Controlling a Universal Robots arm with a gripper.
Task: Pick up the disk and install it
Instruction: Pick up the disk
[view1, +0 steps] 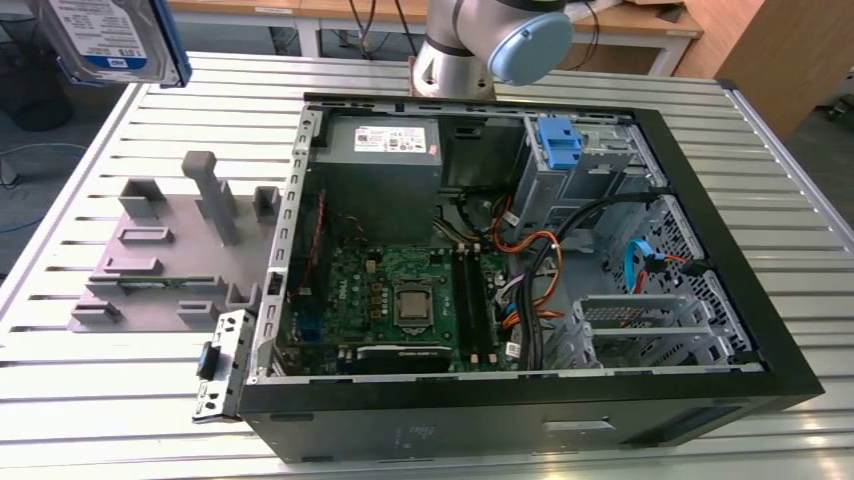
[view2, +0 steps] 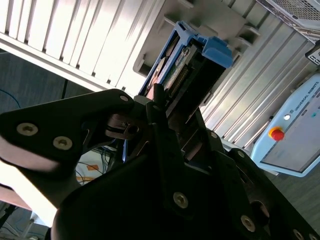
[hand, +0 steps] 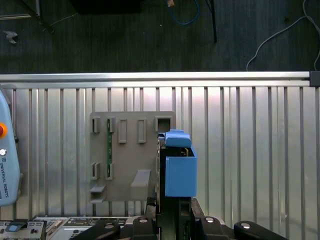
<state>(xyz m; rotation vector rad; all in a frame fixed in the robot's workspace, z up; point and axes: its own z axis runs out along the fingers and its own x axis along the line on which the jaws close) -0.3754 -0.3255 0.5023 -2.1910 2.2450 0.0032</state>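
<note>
The disk (view1: 114, 40) is seen clenched in the pincer (view2: 172, 112) above the bench (hand: 250, 150); it is judged rigid, fairly heavy, shock-sensitive, best held by its metal sides

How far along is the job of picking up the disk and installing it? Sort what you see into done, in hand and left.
Done: the disk is picked up, raised off the table in the exterior view. In hand: the end effector is clamped on it in both wrist views. Left: installing; the disk is outside the open computer case.
</note>
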